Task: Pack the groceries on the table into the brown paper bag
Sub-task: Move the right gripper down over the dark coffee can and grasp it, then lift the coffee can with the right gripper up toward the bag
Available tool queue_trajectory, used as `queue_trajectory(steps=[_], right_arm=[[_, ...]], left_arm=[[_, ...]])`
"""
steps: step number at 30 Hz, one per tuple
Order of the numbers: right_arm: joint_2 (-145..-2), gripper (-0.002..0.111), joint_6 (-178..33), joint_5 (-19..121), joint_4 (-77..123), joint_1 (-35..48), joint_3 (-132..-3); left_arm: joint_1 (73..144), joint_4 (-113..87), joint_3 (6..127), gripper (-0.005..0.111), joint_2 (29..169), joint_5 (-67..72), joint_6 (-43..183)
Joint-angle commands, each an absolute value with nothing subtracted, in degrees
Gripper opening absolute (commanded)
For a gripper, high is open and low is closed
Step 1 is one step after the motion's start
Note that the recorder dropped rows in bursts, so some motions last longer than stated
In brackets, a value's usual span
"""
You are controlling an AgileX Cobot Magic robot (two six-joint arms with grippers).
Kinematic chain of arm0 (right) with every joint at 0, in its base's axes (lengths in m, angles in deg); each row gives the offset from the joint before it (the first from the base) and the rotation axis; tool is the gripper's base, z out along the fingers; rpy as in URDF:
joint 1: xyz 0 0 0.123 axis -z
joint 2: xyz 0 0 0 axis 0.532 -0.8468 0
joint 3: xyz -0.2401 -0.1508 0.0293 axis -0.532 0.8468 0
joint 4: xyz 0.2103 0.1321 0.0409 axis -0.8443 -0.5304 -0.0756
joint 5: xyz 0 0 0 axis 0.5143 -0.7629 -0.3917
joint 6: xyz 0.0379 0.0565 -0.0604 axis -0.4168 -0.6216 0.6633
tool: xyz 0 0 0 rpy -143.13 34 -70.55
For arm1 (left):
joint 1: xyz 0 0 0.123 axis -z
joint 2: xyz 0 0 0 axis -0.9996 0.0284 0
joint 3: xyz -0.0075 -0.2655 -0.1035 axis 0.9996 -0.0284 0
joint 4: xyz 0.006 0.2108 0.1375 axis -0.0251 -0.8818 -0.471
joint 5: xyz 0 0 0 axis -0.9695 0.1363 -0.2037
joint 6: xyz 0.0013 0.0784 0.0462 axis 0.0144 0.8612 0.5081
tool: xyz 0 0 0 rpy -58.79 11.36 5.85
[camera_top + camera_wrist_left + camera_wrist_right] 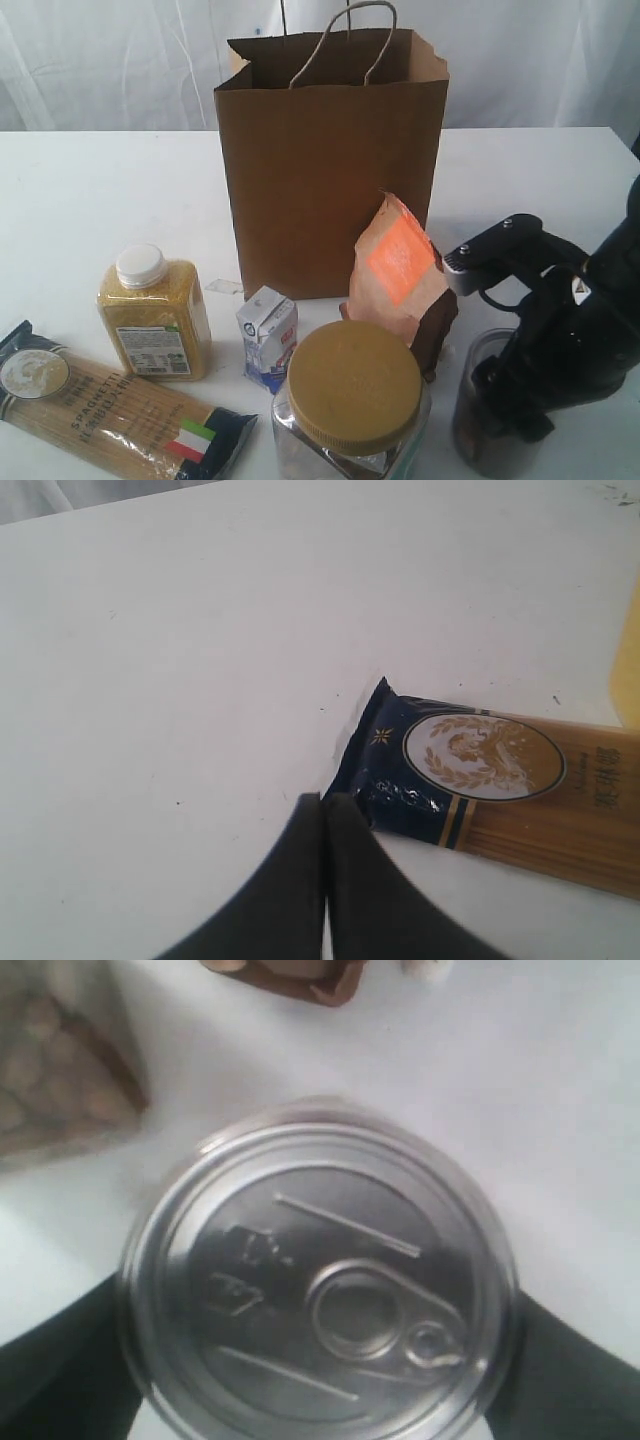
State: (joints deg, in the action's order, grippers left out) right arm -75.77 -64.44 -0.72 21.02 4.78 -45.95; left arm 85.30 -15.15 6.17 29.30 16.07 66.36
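The brown paper bag (330, 160) stands open at the back of the table (80, 190). In front of it are the yellow-grain bottle (155, 315), spaghetti pack (110, 410), small carton (268, 335), mustard-lid jar (352, 400) and brown-orange pouch (400, 275). My right gripper (495, 405) is down around the dark can (472, 395), at the front right. The can's silver pull-tab top (320, 1280) fills the right wrist view, and a dark finger (60, 1370) presses on each side. My left gripper (325, 805) is shut and empty, its tips beside the spaghetti pack's dark end (390, 770).
The jar (50, 1070) and the pouch (300, 975) stand close to the can. The bag's twisted handles (345, 30) stick up above its open mouth. White curtains hang behind the table.
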Motion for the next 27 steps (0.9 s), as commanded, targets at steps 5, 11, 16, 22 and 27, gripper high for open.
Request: queue_trajectory(steps=[5,11,16,22,27], right_arm=[[-66.69,0.056,-70.89,-0.08,30.4,4.7,-45.76],[-61.26,0.056,-73.22,0.29,29.48,4.7,-44.05],[-57.36,0.056,-79.72,-0.76,30.35,4.7,-42.07],[-54.34,0.056,-84.5,-1.16,34.81,4.7,-41.36],[-53.34,0.056,-85.38,-1.56,34.59,4.7,-41.29]], left_arm=[[85.66,-15.13,5.97,0.0,29.07,16.02,65.91],[85.66,-15.13,5.97,0.0,29.07,16.02,65.91],[85.66,-15.13,5.97,0.0,29.07,16.02,65.91],[85.66,-15.13,5.97,0.0,29.07,16.02,65.91],[85.66,-15.13,5.97,0.0,29.07,16.02,65.91]])
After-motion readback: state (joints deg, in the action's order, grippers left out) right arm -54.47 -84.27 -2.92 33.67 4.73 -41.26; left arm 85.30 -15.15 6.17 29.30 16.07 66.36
